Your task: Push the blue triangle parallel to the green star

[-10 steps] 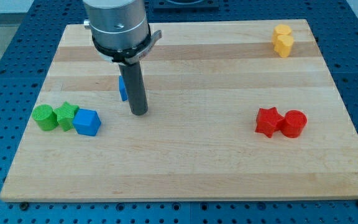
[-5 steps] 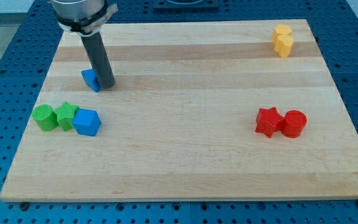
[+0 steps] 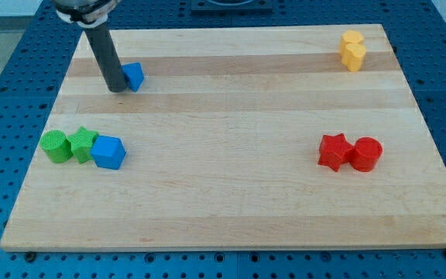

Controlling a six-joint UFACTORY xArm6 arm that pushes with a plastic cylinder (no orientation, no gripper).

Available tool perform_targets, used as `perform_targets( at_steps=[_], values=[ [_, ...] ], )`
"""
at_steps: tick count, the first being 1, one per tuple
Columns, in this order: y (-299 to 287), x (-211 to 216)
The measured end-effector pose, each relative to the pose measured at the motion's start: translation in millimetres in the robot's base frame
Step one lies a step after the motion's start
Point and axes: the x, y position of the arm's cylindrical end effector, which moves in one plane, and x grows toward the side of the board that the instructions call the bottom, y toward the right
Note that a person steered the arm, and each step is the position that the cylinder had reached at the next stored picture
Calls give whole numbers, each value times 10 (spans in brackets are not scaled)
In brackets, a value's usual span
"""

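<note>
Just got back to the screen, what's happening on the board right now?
My tip is at the board's upper left, touching the left side of the blue triangle, which I'm pushing. The green star sits lower down near the left edge, wedged between a green cylinder and a blue cube. The triangle is above and a little right of the star. Two red blocks and two yellow ones sit untouched on the right.

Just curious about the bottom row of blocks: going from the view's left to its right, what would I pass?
Green cylinder → green star → blue cube → red star → red cylinder.
</note>
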Motion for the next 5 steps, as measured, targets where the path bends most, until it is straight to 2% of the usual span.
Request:
perform_targets(
  at_steps=[3, 4, 5],
  values=[
    [2, -234],
    [117, 59],
    [374, 131]
  ],
)
